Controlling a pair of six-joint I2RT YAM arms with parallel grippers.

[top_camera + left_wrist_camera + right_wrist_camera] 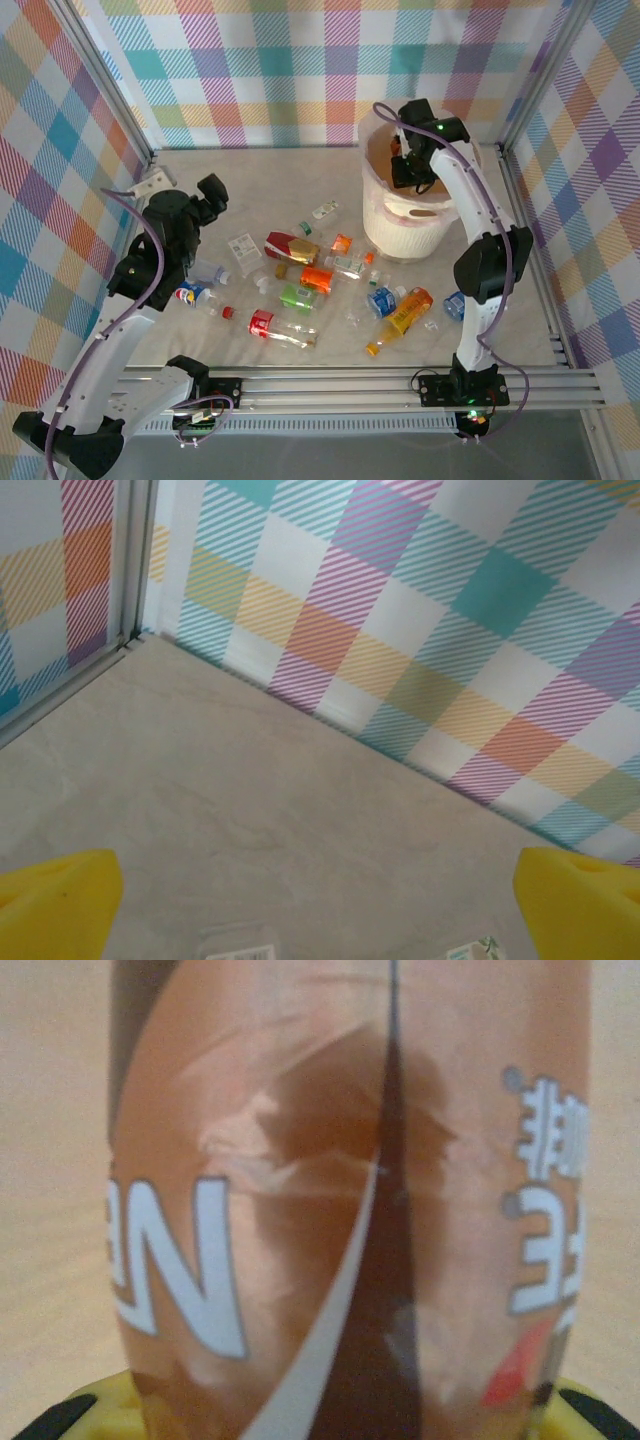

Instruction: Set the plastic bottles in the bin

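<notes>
The right jaws clamp a brown-labelled bottle [350,1210] over the bin [400,238] near the far right corner of the counter [270,180]; the left jaws stand wide, empty, toward the left edge.

Cell is closed in by pastel checked wall panels [250,70] at the back and both sides, carried on aluminium frame posts [105,80]. A pale grey-beige mat [250,170], faintly mottled, is laid wall to wall. Two parallel aluminium rails [350,385] are run along the near edge. In the left wrist view, mat, panels and a post are seen meeting at a corner.
</notes>
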